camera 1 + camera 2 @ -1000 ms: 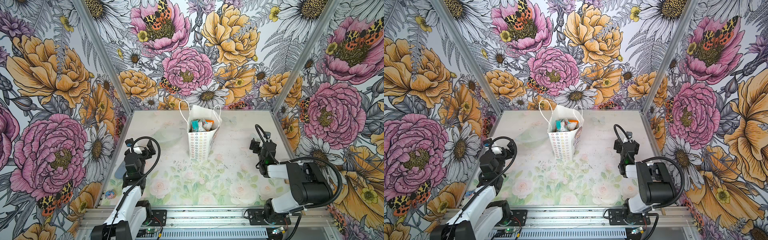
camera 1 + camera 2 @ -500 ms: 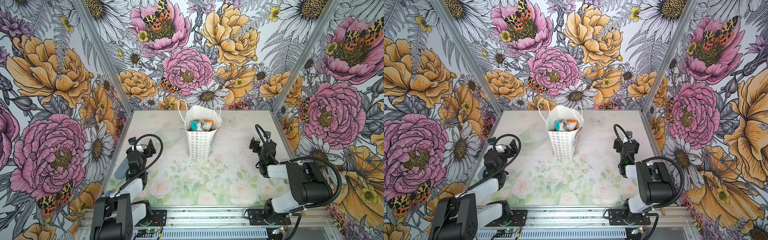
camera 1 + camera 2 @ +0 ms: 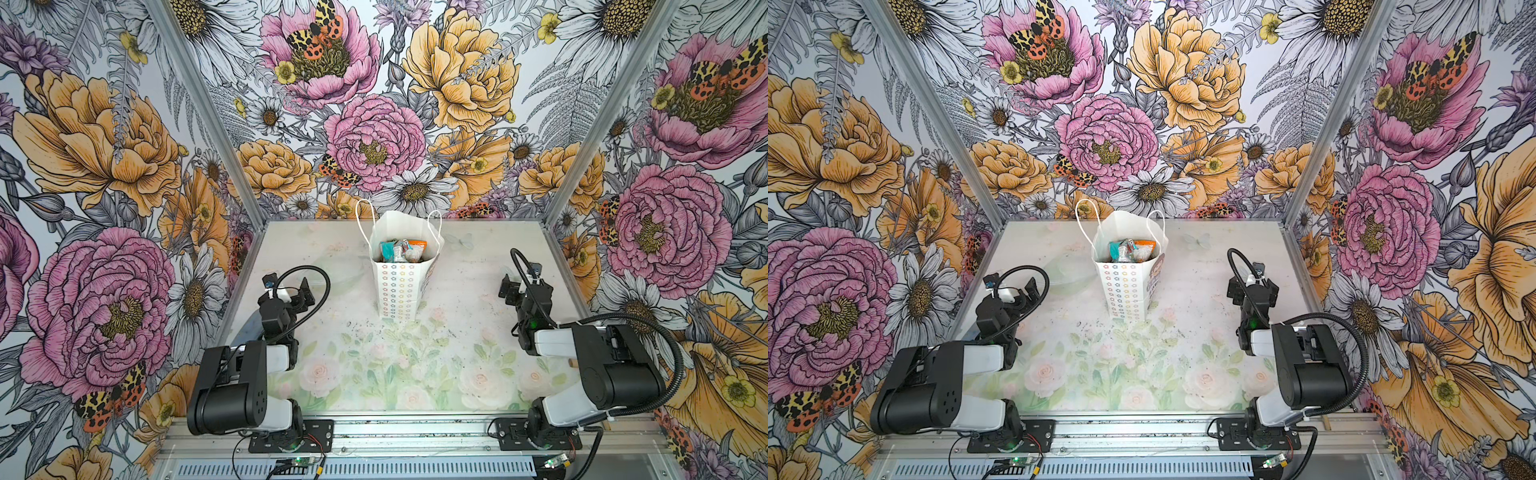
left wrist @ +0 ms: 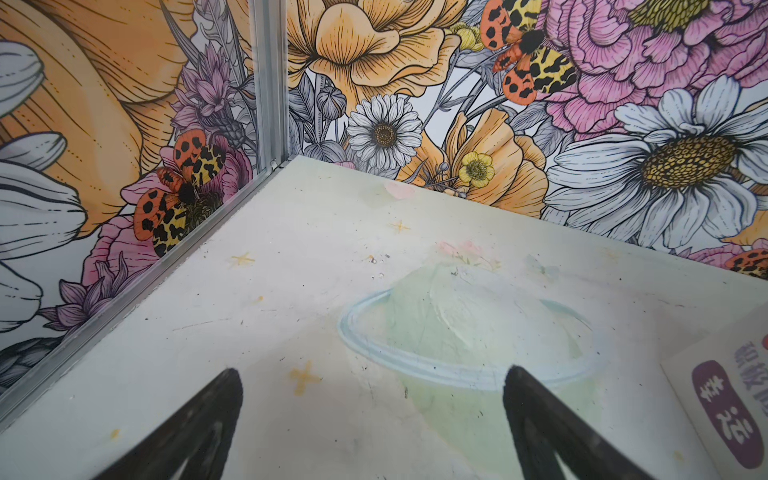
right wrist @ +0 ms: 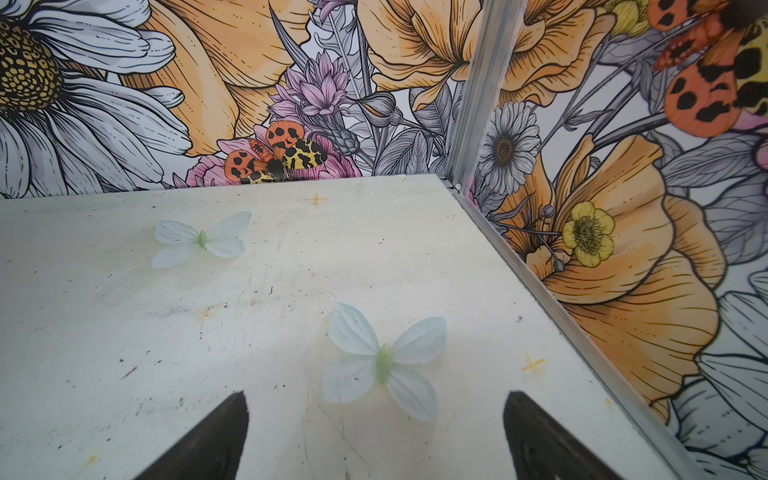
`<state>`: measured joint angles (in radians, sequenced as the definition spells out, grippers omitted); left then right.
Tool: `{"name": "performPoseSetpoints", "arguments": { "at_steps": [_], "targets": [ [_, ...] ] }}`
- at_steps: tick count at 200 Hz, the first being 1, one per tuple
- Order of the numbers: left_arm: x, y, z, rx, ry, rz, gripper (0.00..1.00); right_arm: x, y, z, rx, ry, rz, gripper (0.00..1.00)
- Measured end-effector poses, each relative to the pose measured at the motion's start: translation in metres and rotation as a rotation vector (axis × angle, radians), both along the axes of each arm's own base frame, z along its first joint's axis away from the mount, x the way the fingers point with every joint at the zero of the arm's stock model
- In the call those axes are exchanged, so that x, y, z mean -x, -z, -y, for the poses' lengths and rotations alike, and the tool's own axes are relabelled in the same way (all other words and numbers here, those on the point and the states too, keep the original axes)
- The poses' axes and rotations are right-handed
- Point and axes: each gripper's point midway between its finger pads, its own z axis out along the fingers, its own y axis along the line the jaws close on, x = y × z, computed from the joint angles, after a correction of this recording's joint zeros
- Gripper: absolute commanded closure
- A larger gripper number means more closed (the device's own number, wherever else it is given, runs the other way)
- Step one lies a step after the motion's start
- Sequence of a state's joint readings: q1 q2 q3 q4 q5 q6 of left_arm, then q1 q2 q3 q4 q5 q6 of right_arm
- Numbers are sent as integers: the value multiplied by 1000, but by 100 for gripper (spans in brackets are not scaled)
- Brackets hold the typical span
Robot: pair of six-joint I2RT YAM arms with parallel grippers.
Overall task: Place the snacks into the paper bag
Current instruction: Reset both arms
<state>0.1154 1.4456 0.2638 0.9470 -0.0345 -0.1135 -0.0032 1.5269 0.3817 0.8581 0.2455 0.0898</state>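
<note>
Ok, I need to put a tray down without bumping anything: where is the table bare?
Widest bare patch: the table front, between the arms, before the paper bag. Also bare: the strips from bag to the open left claw and right claw, and both back corners. Crowded: the side edges under the arms, and the bag's mouth, full of snacks.

This is looking like a robotics lab test cell: aluminium posts (image 3: 208, 112) are framing printed floral walls (image 3: 374, 141) around a small counter (image 3: 457, 299). A left arm (image 3: 232, 386) and a right arm (image 3: 615, 370) are sitting bolted to a metal rail (image 3: 415, 436) along its front edge, an exposed circuit board (image 3: 300, 460) lying beneath.
</note>
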Motion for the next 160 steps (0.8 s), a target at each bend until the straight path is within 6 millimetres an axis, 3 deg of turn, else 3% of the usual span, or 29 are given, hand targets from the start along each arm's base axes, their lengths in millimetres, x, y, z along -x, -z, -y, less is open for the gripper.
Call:
{"name": "performPoseSetpoints", "arguments": {
  "at_steps": [45, 129, 160],
  "targets": [
    [-9, 14, 19, -43, 57, -16, 1, 0, 0, 0, 0, 0, 0, 3],
    [-29, -6, 28, -118, 36, 10, 1, 0, 0, 0, 0, 0, 0, 2],
    [-28, -2, 28, -123, 38, -11, 1, 0, 0, 0, 0, -1, 0, 3]
  ]
}}
